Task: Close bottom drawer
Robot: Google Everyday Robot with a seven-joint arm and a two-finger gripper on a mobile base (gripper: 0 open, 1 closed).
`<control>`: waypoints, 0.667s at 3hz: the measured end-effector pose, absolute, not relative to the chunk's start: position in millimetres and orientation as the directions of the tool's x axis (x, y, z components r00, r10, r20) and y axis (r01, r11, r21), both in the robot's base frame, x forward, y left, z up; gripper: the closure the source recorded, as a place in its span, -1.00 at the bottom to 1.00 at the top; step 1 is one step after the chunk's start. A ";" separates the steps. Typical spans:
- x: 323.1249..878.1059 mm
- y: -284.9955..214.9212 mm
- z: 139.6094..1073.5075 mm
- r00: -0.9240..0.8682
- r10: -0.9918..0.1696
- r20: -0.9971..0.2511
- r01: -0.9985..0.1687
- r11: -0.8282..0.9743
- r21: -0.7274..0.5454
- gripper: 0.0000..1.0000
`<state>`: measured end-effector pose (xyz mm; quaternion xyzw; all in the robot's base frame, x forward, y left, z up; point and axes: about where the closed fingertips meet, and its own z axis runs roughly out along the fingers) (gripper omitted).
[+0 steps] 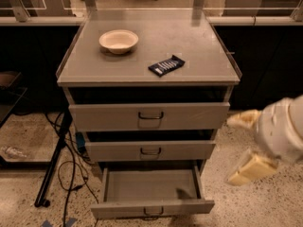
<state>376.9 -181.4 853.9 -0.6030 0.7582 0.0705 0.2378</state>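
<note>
bottom drawer (150,191): grey sheet metal, shallow box, pulled out, lowest of three | tool (235,148): blunt cream fingers spread apart, right of drawer, touching nothing | worktop (199,46): matte grey; round cream bowl (119,40), dark wrapped bar (166,65)

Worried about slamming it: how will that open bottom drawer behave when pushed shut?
The bottom drawer looks empty, so probably light and easy-sliding. Its grey front seems stiff; an off-centre push might skew it. The gripper, open, hangs right of it.

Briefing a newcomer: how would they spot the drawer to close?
Find the grey cabinet with a bowl on top, the open claw at its right. Its bottom drawer, nearest the floor, is the only one pulled far out.
</note>
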 end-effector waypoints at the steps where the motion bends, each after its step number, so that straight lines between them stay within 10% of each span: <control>1: 363.2 -170.0 806.1 -0.157 -0.860 -0.485 -0.953 0.262 -0.155 0.00; 2: 367.5 -156.8 745.3 -0.184 -0.856 -0.483 -0.957 0.269 -0.110 0.46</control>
